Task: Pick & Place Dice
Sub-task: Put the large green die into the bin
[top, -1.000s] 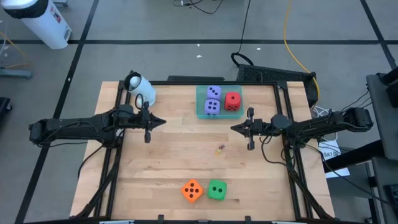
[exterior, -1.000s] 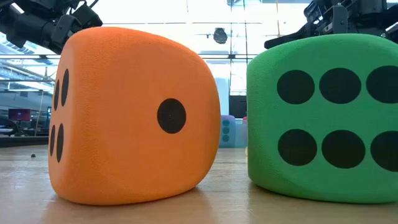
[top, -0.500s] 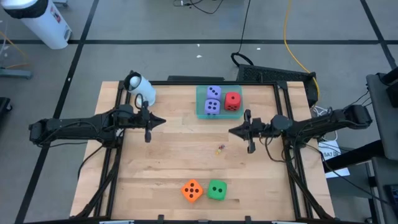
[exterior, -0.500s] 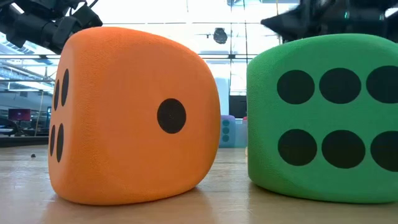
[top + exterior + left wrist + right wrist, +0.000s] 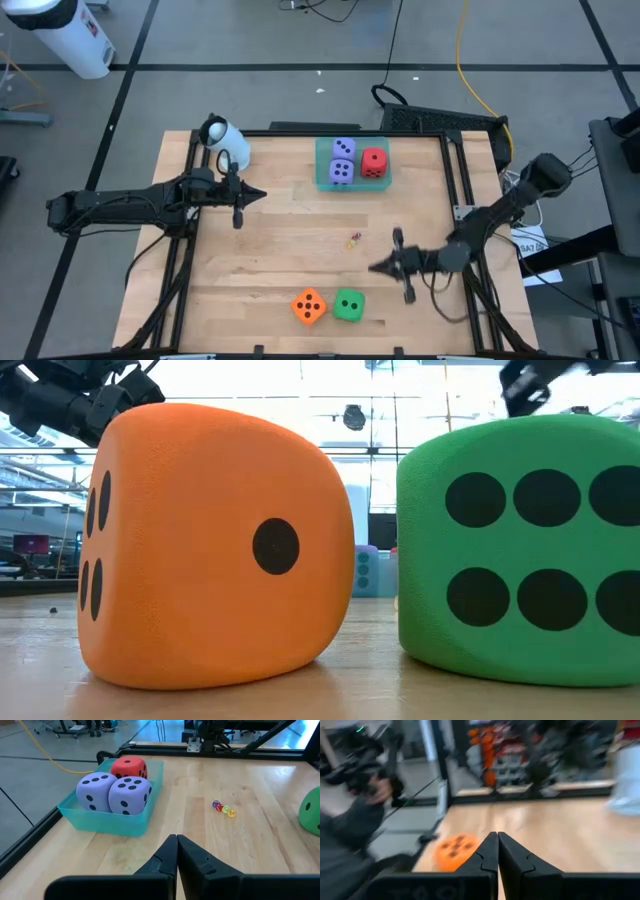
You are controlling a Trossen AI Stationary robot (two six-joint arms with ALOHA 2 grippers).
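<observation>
Beside the green die (image 5: 348,305), the right gripper (image 5: 378,267) is hanging pressed together and empty, so it should be spreading wide before descending squarely over the cube.

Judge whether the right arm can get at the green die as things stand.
Probably yes: the right gripper, shut, sits just beside the green die with bare table between; it must open first.

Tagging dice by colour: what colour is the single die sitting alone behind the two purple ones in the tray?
Red with dark pips; the left wrist view shows it best.
</observation>
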